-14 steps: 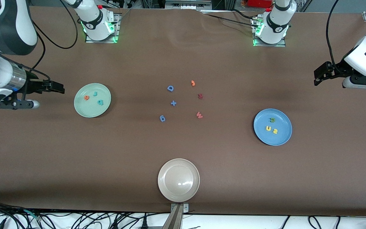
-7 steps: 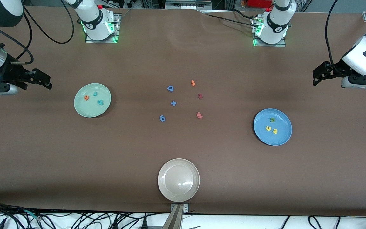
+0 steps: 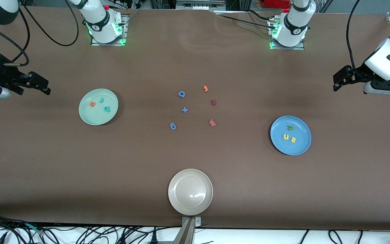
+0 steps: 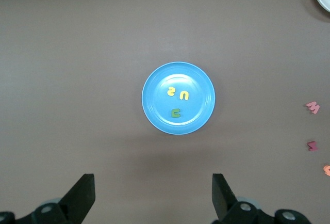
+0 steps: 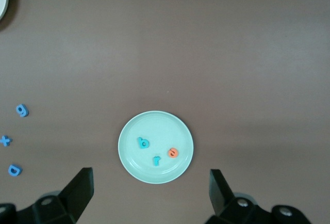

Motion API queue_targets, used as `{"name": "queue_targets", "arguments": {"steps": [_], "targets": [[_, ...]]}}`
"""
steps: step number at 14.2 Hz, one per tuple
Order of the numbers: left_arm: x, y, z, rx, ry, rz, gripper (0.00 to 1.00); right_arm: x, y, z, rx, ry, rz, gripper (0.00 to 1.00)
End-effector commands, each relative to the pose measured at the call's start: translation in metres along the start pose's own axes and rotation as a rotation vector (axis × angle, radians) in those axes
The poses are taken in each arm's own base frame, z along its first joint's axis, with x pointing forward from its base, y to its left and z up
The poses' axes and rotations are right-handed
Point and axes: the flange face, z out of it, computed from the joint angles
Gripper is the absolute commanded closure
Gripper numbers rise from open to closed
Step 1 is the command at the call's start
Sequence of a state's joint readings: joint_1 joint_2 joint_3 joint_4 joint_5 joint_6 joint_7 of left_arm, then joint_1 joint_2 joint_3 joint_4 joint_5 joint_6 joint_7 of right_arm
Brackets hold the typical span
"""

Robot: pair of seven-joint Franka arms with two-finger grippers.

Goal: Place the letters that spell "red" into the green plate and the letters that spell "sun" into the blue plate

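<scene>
Now, brown table (image 3: 195, 61): green plate (image 3: 111, 116) mid-left of front view w/ orange e (image 3: 92, 104), teal r (image 3: 101, 99), d (image 3: 106, 108) flat inside; blue plate (image 3: 303, 146) mid-right w/ n (image 3: 290, 127), u (image 3: 285, 136), s (image 3: 293, 139). Left gripper (image 3: 338, 81), right gripper (image 3: 44, 86) both spread wide, empty, at frame edges

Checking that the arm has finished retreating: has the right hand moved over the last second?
Yes. The right hand, open and empty, has drawn away from the green plate, toward the right arm's end of the table.

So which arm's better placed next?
Neither, it looks done: right hand open near the pale green round plate holding foam r, e, d; left hand open near the blue round plate holding s, u, n.
</scene>
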State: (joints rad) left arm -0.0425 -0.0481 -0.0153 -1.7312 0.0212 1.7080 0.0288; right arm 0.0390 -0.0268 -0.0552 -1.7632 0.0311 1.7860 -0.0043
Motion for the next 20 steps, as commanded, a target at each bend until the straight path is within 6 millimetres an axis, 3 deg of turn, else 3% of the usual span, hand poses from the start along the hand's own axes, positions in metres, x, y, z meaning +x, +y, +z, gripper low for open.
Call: {"name": "queue_targets", "arguments": {"steps": [1, 12, 20], "targets": [[0.001, 0.001, -0.004, -0.019, 0.008, 0.024, 0.0, -0.005, 0.004, -0.02, -0.001, 0.027, 0.01, 0.01], [0.001, 0.0, -0.004, -0.019, 0.008, 0.024, 0.0, 0.003, 0.002, -0.002, -0.006, 0.0, -0.013, 0.01], [0.001, 0.0, -0.004, -0.019, 0.008, 0.024, 0.0, -0.004, 0.015, -0.007, -0.012, -0.054, 0.002, 0.0]]}}
